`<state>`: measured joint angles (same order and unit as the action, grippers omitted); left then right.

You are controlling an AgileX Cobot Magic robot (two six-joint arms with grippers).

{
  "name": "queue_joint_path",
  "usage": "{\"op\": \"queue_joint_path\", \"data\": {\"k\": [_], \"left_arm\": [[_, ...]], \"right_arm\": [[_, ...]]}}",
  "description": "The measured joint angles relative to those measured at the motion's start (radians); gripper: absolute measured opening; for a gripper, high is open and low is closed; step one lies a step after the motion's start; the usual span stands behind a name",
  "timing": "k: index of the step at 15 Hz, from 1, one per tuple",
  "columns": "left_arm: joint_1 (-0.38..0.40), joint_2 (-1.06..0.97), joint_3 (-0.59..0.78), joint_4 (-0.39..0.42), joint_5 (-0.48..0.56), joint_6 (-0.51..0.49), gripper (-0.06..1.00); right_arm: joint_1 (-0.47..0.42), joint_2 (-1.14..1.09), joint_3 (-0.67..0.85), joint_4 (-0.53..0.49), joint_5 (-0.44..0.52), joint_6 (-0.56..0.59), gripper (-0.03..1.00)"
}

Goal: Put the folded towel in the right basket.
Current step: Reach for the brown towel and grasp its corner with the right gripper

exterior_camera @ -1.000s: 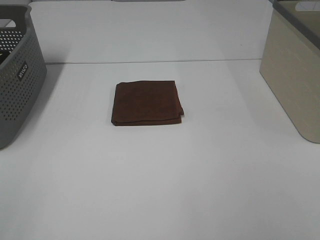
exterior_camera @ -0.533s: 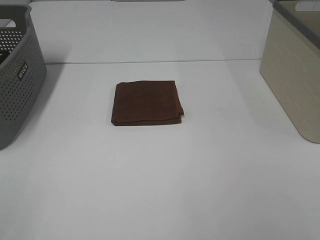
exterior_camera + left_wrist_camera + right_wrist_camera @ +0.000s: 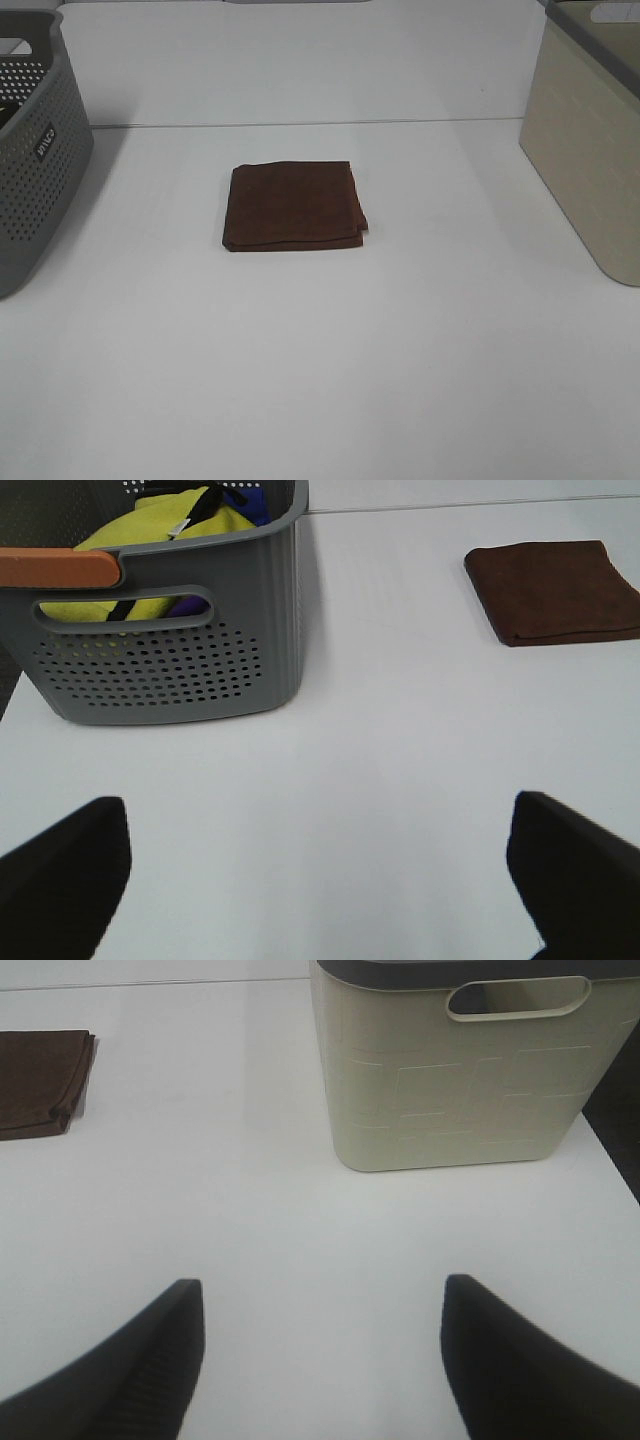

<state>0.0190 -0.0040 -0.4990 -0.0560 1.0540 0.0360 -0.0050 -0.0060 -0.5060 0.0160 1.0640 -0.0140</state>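
A folded dark brown towel [image 3: 294, 205] lies flat on the white table, a little left of centre. It also shows in the left wrist view [image 3: 552, 591] and at the edge of the right wrist view [image 3: 42, 1083]. The right basket [image 3: 592, 140] is beige with a grey rim and stands at the table's right edge; the right wrist view shows it [image 3: 460, 1070] with a handle slot. My left gripper [image 3: 320, 880] is open and empty, well short of the towel. My right gripper [image 3: 320, 1350] is open and empty, near the beige basket. Neither arm shows in the exterior high view.
A grey perforated basket [image 3: 30, 150] stands at the table's left edge; the left wrist view shows it [image 3: 170, 630] holding yellow and blue cloth. A seam [image 3: 300, 124] crosses the white table behind the towel.
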Motion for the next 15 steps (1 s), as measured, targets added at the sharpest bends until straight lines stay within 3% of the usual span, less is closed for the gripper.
{"op": "queue_joint_path", "data": {"k": [13,15], "left_arm": [[0.000,0.000,0.000,0.000,0.000,0.000,0.97],[0.000,0.000,0.000,0.000,0.000,0.000,0.97]], "right_arm": [[0.000,0.000,0.000,0.000,0.000,0.000,0.65],[0.000,0.062,-0.018,0.000,-0.049,0.000,0.65]]}}
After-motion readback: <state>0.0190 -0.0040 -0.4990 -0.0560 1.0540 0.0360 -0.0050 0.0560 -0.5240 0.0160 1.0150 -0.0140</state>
